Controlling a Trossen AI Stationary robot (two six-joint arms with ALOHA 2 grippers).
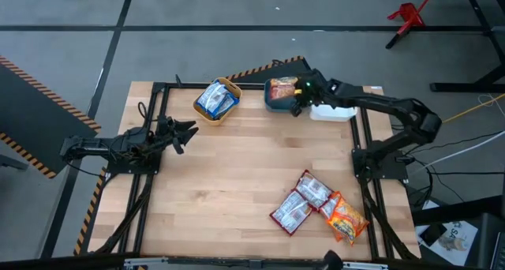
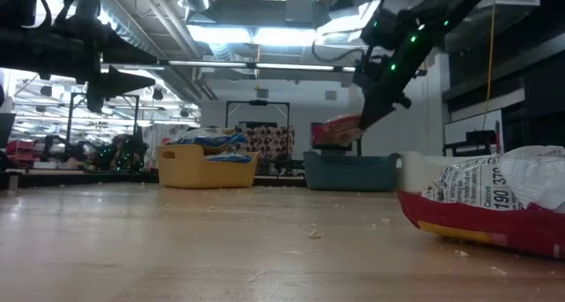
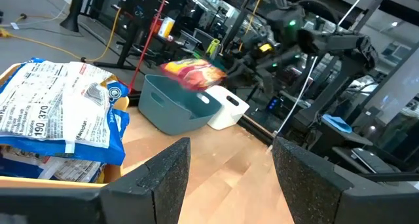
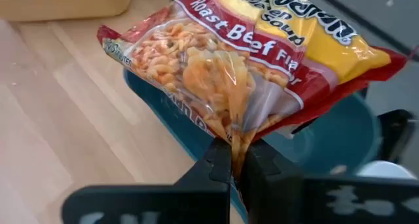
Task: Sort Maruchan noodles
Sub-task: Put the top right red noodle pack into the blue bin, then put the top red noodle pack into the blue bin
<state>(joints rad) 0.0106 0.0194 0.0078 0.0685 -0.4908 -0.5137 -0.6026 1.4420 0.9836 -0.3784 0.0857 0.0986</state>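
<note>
My right gripper point(image 1: 298, 96) is shut on a dark red and yellow noodle packet point(image 4: 242, 60), held over the teal bin point(image 1: 278, 104) at the table's far side. The packet also shows in the low view point(image 2: 336, 130) and the left wrist view point(image 3: 193, 73). The yellow bin point(image 1: 217, 101) holds blue-and-white packets point(image 3: 59, 109). Three packets lie flat on the table at the near right: two dark red packets point(image 1: 301, 203) and an orange packet point(image 1: 346, 219). My left gripper point(image 1: 189, 133) is open and empty at the table's left, near the yellow bin. My right gripper pinches the packet's clear plastic face point(image 4: 237, 122) between its two fingertips, bunching it into a fold near the packet's edge. The packet is lifted clear above the teal bin point(image 4: 196, 129), tilted, stretching away from the fingers.
A white bin point(image 1: 331, 110) stands right of the teal bin, under my right arm. The middle of the wooden table point(image 1: 237, 175) lies bare. A packet point(image 2: 494, 200) lies close in front of the low camera.
</note>
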